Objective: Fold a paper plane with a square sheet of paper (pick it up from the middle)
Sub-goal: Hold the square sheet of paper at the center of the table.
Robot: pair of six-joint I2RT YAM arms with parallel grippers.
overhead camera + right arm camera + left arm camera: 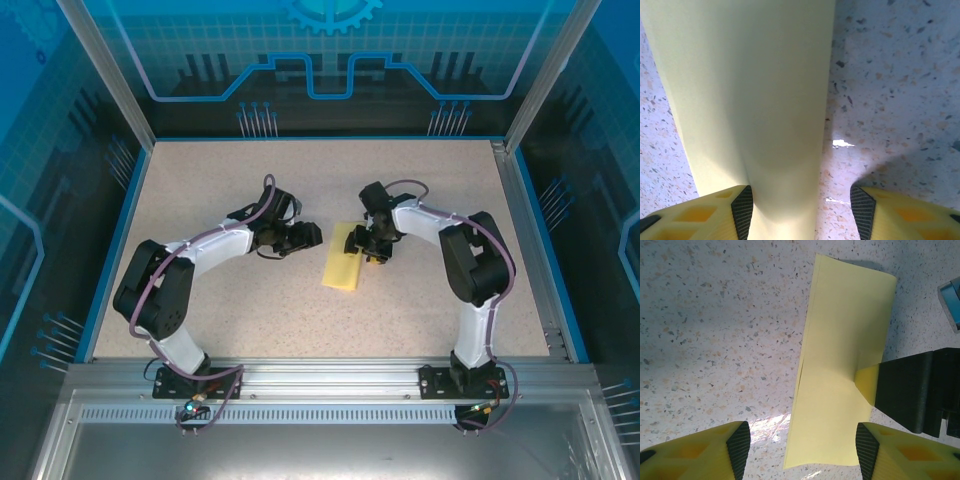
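A thin yellow sheet of paper [342, 260], doubled over into a long narrow rectangle, lies flat on the speckled beige tabletop [220, 310] just right of centre in the overhead view, between the two arms.

The left gripper [312, 236] hangs just beside the sheet's left long edge. In the left wrist view [802, 452] its yellow, black-padded fingers stand spread at the bottom corners of the frame. The near end of the paper [840, 340] lies between them with nothing pinched. At the right of that frame, a black finger [905, 387] of the other arm reaches in, and its yellow tip touches the sheet's right edge.

The right gripper [372, 248] sits at the paper's upper right corner in the overhead view. Seen from its own wrist [802, 212], its jaws are apart. The sheet [750, 90] runs up the left half of the frame, against the left pad [742, 210]. Bare table shows between the paper and the right pad.
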